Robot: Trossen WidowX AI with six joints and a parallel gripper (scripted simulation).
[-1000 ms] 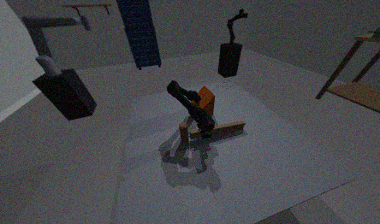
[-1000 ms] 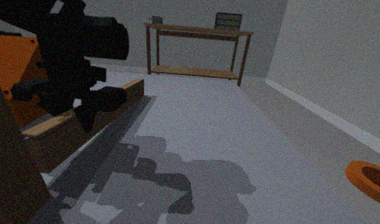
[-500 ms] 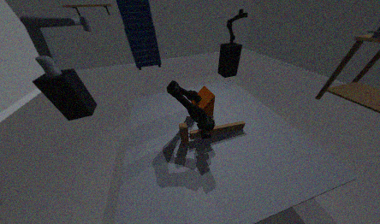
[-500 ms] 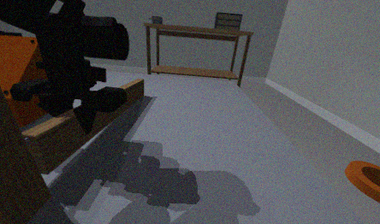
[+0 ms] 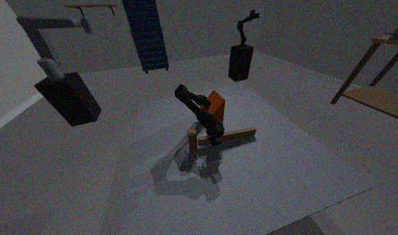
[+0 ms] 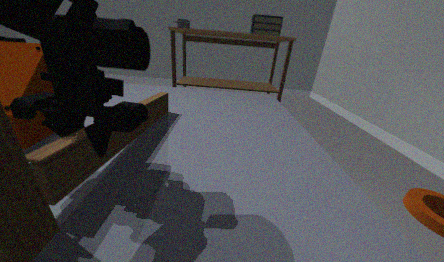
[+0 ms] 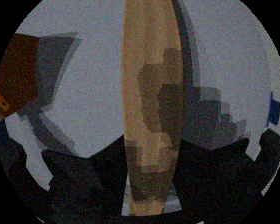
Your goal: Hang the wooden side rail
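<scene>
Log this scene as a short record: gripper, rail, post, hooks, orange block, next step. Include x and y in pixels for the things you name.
gripper: shut on the rail (image 5: pixel 216 142) (image 6: pixel 102 119) (image 7: pixel 150 175)
rail: wooden (image 5: pixel 242 133) (image 6: pixel 159 106) (image 7: pixel 151 45), held near its post end
post: wooden (image 5: pixel 193 143) (image 6: pixel 20 184), upright
hooks: not discernible
orange block: beside the rail (image 5: pixel 218 103) (image 6: pixel 17 69) (image 7: pixel 21 65)
next step: probably seat the hooks before letting go

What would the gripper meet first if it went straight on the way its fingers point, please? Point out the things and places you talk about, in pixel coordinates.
Probably the pale surface below the wooden side rail (image 5: pixel 244 134) (image 6: pixel 159 106) (image 7: pixel 152 45) that the gripper (image 5: pixel 216 142) (image 6: pixel 92 129) (image 7: pixel 145 136) grips; the remaining gap is unclear.
</scene>
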